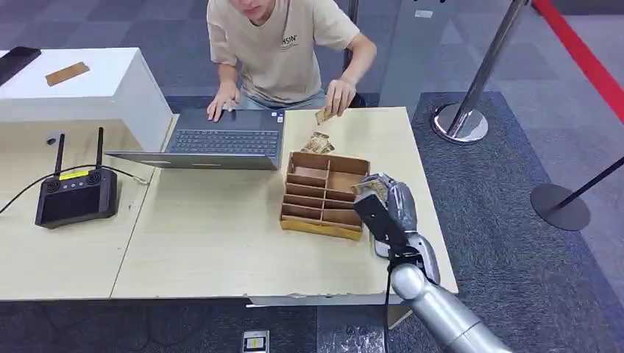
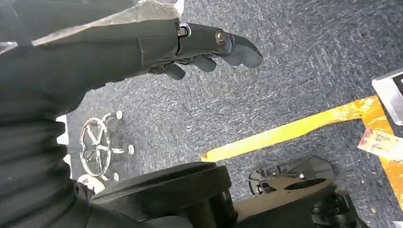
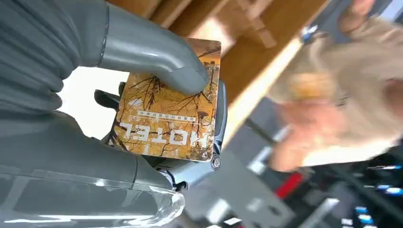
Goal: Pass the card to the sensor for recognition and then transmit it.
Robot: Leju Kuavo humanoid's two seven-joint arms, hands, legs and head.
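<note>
My right hand (image 1: 385, 204) hovers over the right end of a wooden divided box (image 1: 322, 195) on the table, near its right edge. It pinches an orange card (image 3: 166, 118) printed "HOTEL" between the thumb (image 3: 157, 57) and the fingers; the card (image 1: 370, 185) peeks out at the top of the hand. A small pale device (image 1: 380, 251) lies on the table just below the hand, mostly hidden by the arm. My left hand (image 2: 204, 47) hangs over the carpet with its fingers loosely extended and nothing in them.
A person sits across the table, one hand on a laptop (image 1: 221, 140), the other holding a card (image 1: 324, 115) above loose cards (image 1: 318, 143). A black controller with antennas (image 1: 76, 195) lies at the left. Stanchion bases (image 1: 460, 122) stand on the carpet to the right.
</note>
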